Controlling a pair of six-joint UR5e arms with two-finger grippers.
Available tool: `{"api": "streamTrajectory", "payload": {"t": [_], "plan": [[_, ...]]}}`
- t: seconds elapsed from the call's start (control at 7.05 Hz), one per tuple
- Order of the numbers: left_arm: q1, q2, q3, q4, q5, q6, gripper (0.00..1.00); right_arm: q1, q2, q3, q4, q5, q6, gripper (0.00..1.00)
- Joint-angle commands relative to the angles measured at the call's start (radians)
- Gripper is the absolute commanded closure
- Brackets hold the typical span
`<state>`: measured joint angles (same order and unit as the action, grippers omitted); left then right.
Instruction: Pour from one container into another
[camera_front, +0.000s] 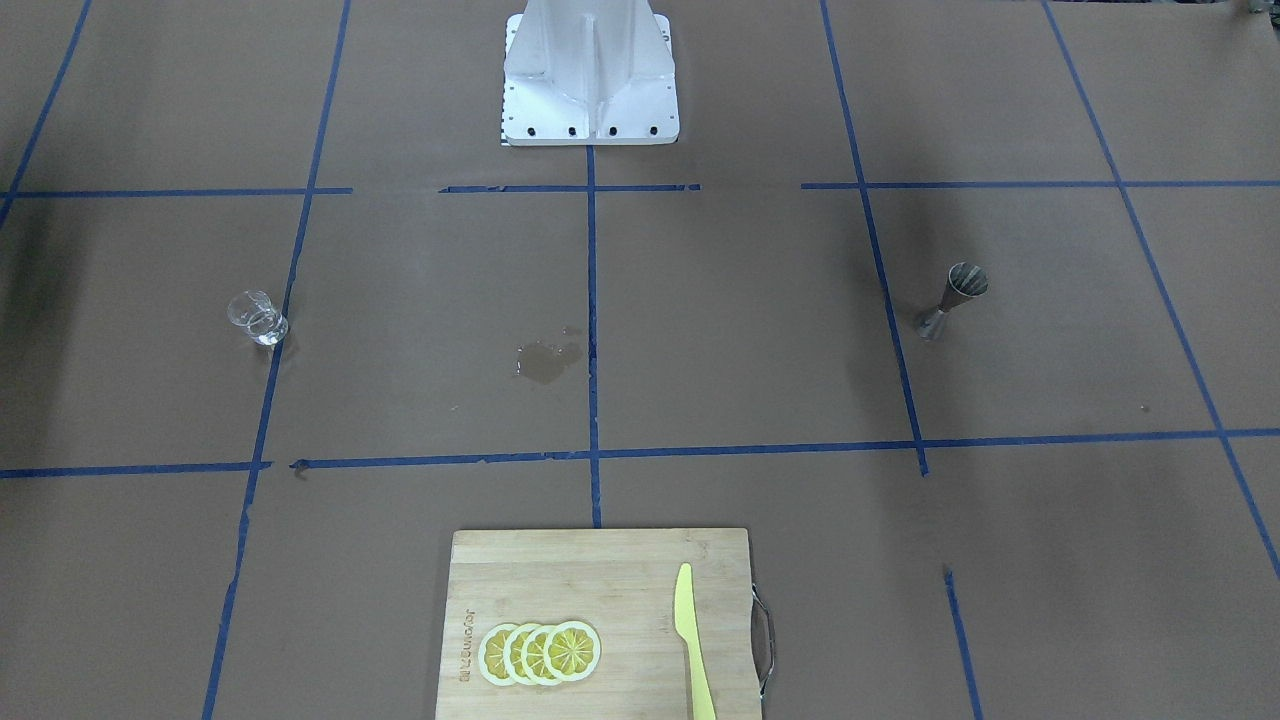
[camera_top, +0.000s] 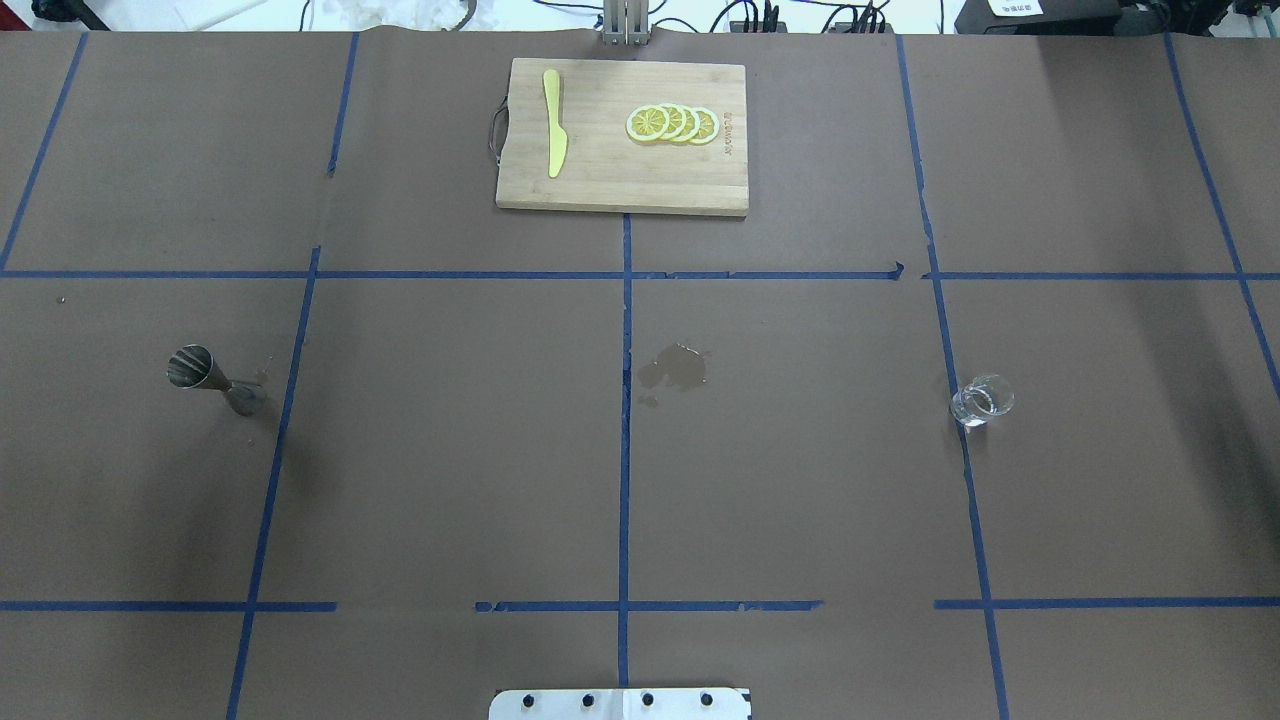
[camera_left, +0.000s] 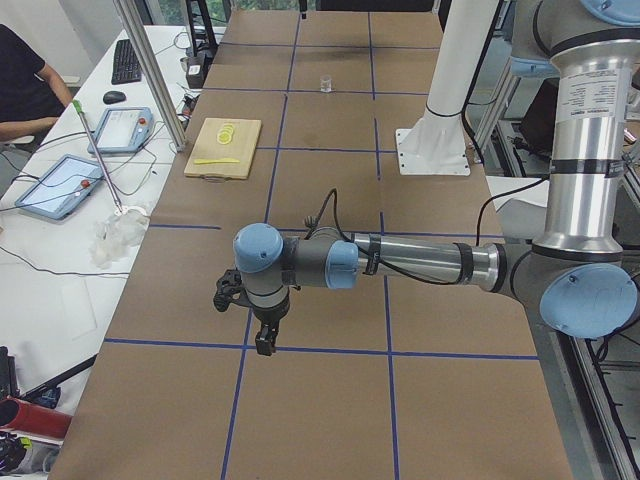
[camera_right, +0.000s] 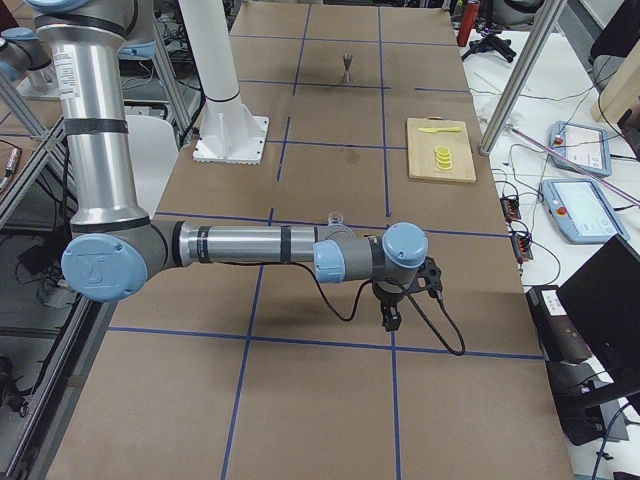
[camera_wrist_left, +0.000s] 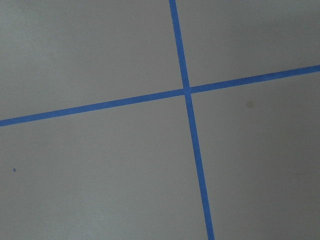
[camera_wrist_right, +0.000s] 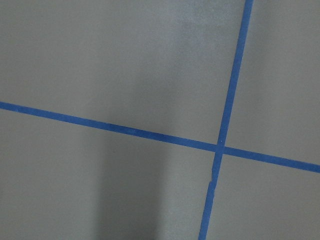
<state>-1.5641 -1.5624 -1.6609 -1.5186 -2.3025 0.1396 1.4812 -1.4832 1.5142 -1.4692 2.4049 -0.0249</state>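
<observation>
Two small vessels stand upright and well apart on the brown-papered table (camera_top: 450, 480). A clear glass cup (camera_top: 981, 400) is on the robot's right side and a steel hourglass jigger (camera_top: 215, 380) on its left. The spacing seems meant to give each arm one vessel on its own side, ready to be brought toward the middle for the pour. Whether the cup holds liquid cannot be made out. A dark wet patch (camera_top: 675, 368) marks the paper near the table's centre line, between the two.

At the far edge from the robot's base, a wooden cutting board (camera_top: 620, 180) carries a fan of lemon slices (camera_top: 672, 124) and a yellow knife (camera_top: 553, 135), well clear of both vessels.

Neither arm has reached its vessel. The left hand (camera_left: 263, 346) hangs fingers-down over bare paper toward the table's left end. The right hand (camera_right: 390, 322) does the same toward the right end. Each wrist camera shows only brown paper crossed by blue tape (camera_wrist_left: 187, 91). Neither hand appears to hold or touch anything. Both show only in the distant side views, so how far their fingers are parted cannot be told. The pour has not yet begun, and the first grasp looks to be the step ahead.
</observation>
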Motion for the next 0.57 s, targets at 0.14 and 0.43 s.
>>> {"api": "streamTrajectory", "payload": {"t": [0.14, 0.43], "plan": [[0.001, -0.001, -0.016, -0.003, -0.038, -0.002, 0.00, 0.001, -0.002, 0.000, 0.000, 0.000, 0.003, 0.00], [0.003, -0.001, -0.023, -0.012, -0.040, 0.000, 0.00, 0.001, -0.002, 0.001, 0.003, 0.000, 0.005, 0.00]]}}
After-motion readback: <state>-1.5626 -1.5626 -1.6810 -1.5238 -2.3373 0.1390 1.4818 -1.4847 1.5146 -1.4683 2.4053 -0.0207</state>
